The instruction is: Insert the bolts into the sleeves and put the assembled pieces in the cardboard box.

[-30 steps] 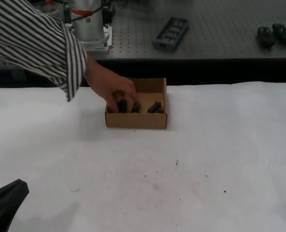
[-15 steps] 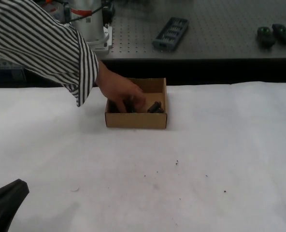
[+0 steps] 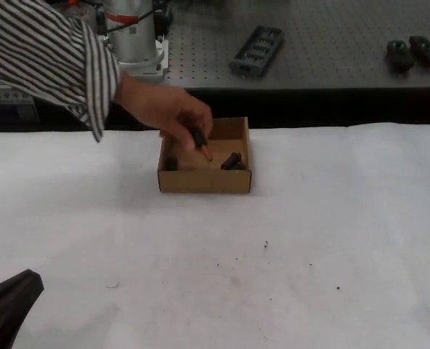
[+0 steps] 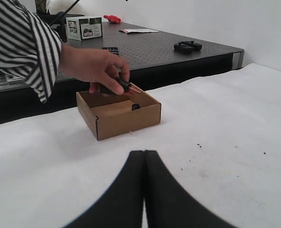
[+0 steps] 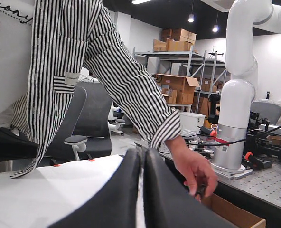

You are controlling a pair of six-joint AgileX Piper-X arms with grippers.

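Low over the near part of the white-covered worktop, the left gripper has its two black fingers pressed together with nothing between them. The right gripper is likewise closed and empty. Farther in, near the worktop's far edge and left of its middle, sits the cardboard box. An assembled piece lies by the box's right wall, and a second dark piece lies in its near left corner. A person's hand in a striped sleeve pinches a black piece with an orange tip above the box. Beyond, on the dark perforated bench, stands a small carton. Its printed panels are too small to read.
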